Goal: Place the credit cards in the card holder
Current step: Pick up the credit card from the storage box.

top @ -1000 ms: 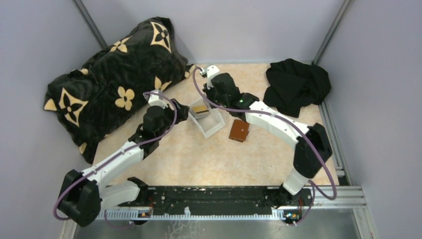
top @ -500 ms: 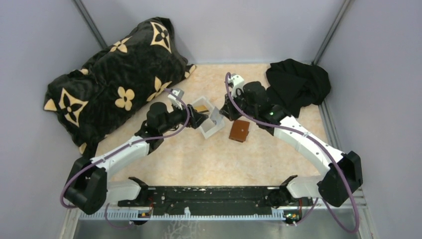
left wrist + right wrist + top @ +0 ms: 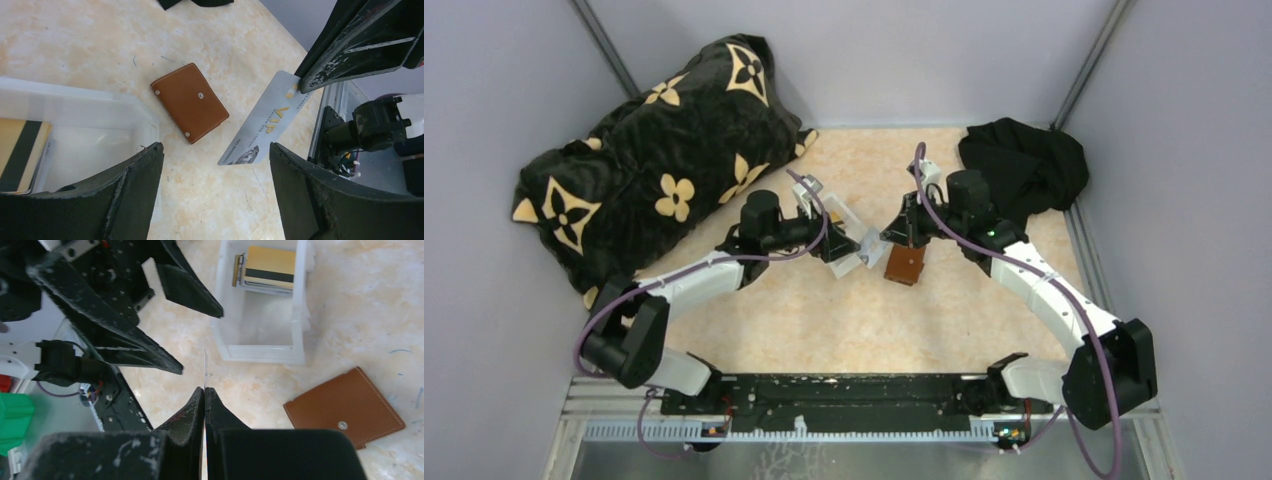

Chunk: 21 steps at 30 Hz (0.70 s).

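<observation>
The right gripper (image 3: pixel 903 230) has its jaws clamped on one end of a silver card (image 3: pixel 262 125), which hangs clear of the surface (image 3: pixel 824 320). From the right wrist the card shows edge-on as a thin line rising from the closed tips (image 3: pixel 205 390). The wallet (image 3: pixel 905 264) lies flat on the surface, shut, with its snap face up. It sits just beside the near corner of the white tray (image 3: pixel 260 354) but does not touch it. In the left wrist view the card hangs to one side of the wallet (image 3: pixel 190 102), not over it. The left gripper (image 3: pixel 836 243) hangs over the tray's near end with its jaws wide apart and nothing between them. Through that gap the left wrist camera shows the tray corner (image 3: pixel 145 107), the wallet and the held card. Seen from the right wrist, the left gripper (image 3: pixel 200 342) and its two dark fingers (image 3: pixel 195 290) crowd the space right beyond the card's free end, between it and the tray. At the tray's far end lies a gold card (image 3: pixel 270 265) with a black stripe, on top of other cards whose edges show beneath it. A black cloth (image 3: pixel 1019 170) is heaped in the far right corner, well apart from the wallet. A black cushion (image 3: pixel 654 170) with tan flowers fills the far left.
</observation>
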Motion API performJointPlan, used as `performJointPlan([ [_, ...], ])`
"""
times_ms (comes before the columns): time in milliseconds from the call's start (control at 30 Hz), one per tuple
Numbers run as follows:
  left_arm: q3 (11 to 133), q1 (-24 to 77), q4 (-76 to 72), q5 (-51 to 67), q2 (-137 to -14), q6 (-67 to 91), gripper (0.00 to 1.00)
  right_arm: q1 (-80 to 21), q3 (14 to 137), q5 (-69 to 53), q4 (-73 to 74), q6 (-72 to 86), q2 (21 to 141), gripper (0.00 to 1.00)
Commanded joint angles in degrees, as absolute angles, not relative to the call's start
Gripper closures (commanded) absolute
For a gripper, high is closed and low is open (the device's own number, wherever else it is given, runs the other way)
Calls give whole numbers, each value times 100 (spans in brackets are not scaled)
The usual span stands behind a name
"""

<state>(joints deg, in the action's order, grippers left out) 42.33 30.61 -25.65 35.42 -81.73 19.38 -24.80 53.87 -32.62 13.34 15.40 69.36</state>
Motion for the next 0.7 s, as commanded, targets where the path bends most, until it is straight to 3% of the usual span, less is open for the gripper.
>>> performJointPlan([
  [0, 4480, 3043, -2756, 4190, -8464, 1836, 17, -2408, 5290, -3982, 676, 1839, 6882, 100],
  [233, 4634, 3035, -2902, 4460, -8775, 1872, 22, -2387, 5200, -4284, 349, 2028, 7091, 100],
  [667, 4827, 2998, -2994, 5193, -9194, 2059, 49, -1929, 4983, -4759, -343, 2382, 7555, 100],
])
